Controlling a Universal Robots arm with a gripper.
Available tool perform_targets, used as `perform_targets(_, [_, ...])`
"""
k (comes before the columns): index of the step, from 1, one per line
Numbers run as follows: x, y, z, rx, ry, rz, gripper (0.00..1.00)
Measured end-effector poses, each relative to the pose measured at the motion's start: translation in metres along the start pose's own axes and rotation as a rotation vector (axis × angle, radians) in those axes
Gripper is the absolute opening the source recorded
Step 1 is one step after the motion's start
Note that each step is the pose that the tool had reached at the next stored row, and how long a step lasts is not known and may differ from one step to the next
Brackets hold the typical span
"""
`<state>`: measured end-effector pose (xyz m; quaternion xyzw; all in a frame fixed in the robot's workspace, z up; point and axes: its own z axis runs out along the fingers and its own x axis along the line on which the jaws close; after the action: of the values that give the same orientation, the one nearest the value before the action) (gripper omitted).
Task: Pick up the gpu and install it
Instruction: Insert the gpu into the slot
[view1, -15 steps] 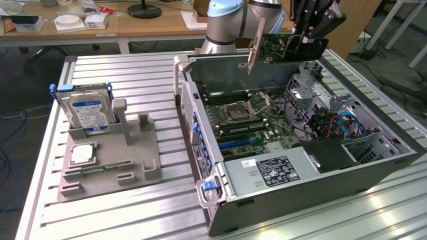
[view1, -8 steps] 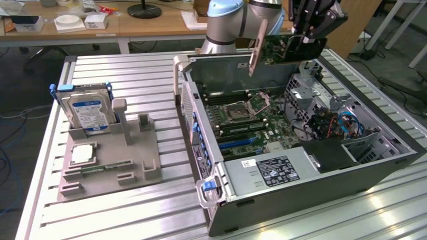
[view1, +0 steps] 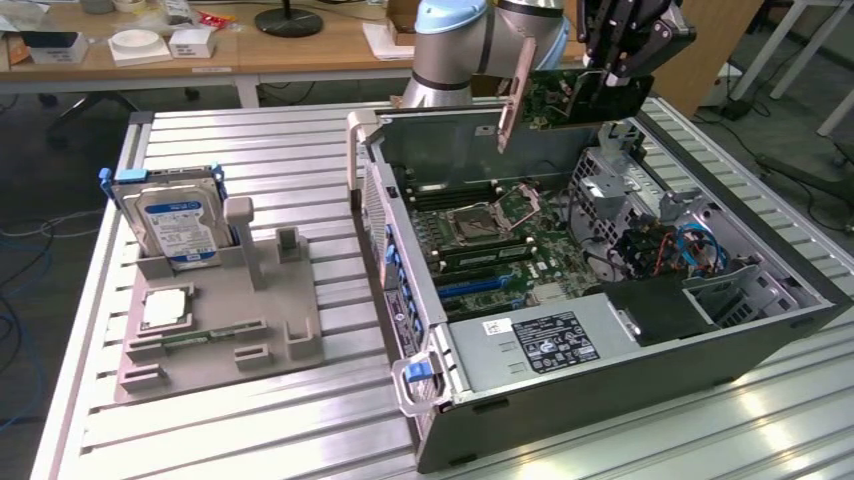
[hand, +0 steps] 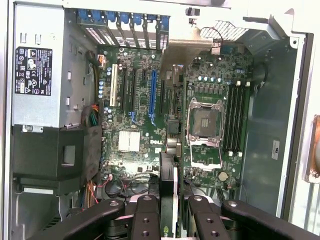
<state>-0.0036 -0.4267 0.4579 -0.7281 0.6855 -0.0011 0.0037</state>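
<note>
Ribbed metal table (view1: 240, 425) carries an open computer case (view1: 601, 400); the gripper (view1: 617, 78) hangs above it, clamped on the gpu (view1: 563, 105), with the motherboard (hand: 135, 115) directly beneath its fingers (hand: 145, 215)

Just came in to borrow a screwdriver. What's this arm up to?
The arm's gripper is clamped on the gpu, holding it in the air over the open computer case. The card is not yet seated in the motherboard below. A hard drive stands in a grey holder on the exterior view's left.
</note>
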Motion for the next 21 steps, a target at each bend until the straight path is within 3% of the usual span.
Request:
perform_targets(13, [0.0,0.0001,0.0013,0.0002,-0.0002,0.0,0.27])
perform_targets(21, [0.0,0.0052,0.0147,0.0002,-0.0001,0.007,0.27])
